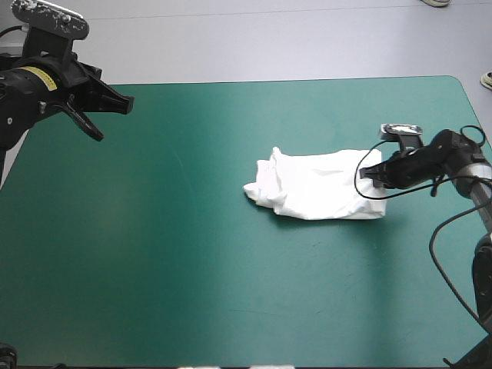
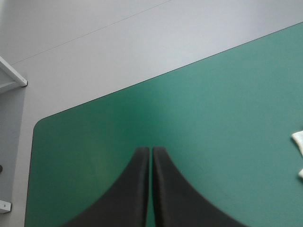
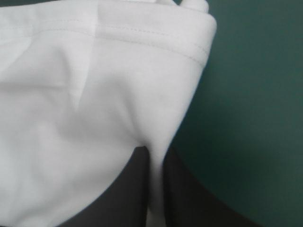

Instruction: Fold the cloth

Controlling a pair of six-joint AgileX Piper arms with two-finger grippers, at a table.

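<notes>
**Left end effector (image 2: 151, 151) closed and well apart; T-shirt (image 1: 319, 187) gripped at its edge by right end effector (image 3: 154, 155)**

The left end effector hangs near the far left corner of the desk (image 1: 192, 254), black fingers (image 2: 132, 189) pressed together. The T-shirt lies as a folded bundle right of the desk's middle, just ahead of the right end effector. That end effector sits low at the bundle's right edge, fingers all but closed on a layer of cloth.

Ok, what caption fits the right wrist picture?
Black finned right gripper shut on the white cloth T-shirt, teal-green table cover beside.
</notes>
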